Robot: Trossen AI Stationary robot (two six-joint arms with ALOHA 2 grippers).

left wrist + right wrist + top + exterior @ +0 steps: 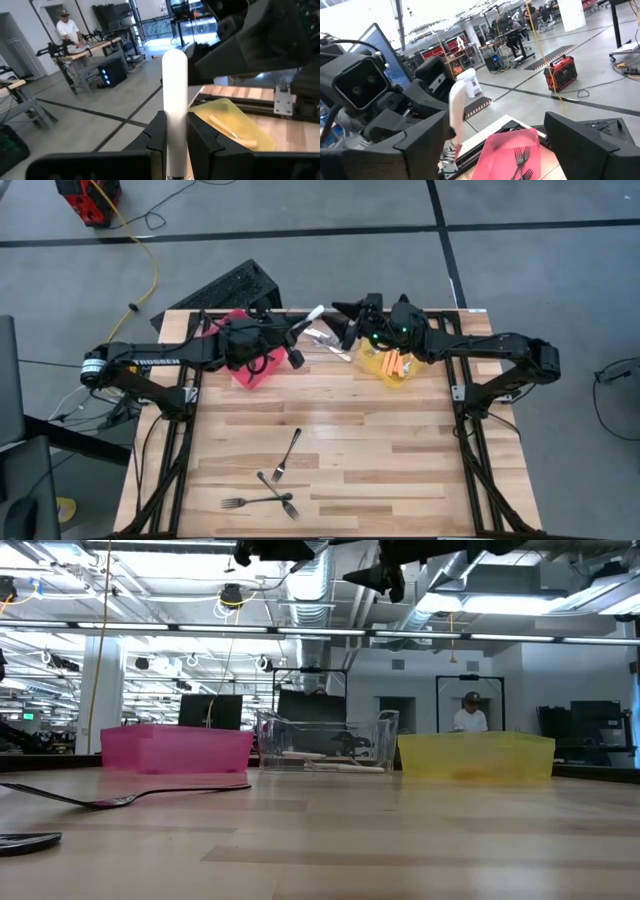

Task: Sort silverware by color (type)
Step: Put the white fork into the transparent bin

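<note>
Near table's front edge (pixel 330 532): three forks (pixel 262 488).

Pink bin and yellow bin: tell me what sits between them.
The clear bin stands between the pink bin and the yellow bin, shown in the low view; silver cutlery lies inside it.

- A pale wooden plank desk (pixel 380 440) is carrying everything, with bare boards showing across its middle.
- A red bin (pixel 250 370) is sitting at about 11 o'clock near the far edge.
- A clear bin (pixel 325 745) is sitting at 12 o'clock, between the red one and a yellow bin (pixel 390 370) at about 1 o'clock.
- One dark fork (pixel 287 454) is lying alone at about 7 o'clock, angled toward the far edge.
- Two more dark forks (pixel 262 498) are lying crossed over each other near the front edge, just in front of the single fork.
</note>
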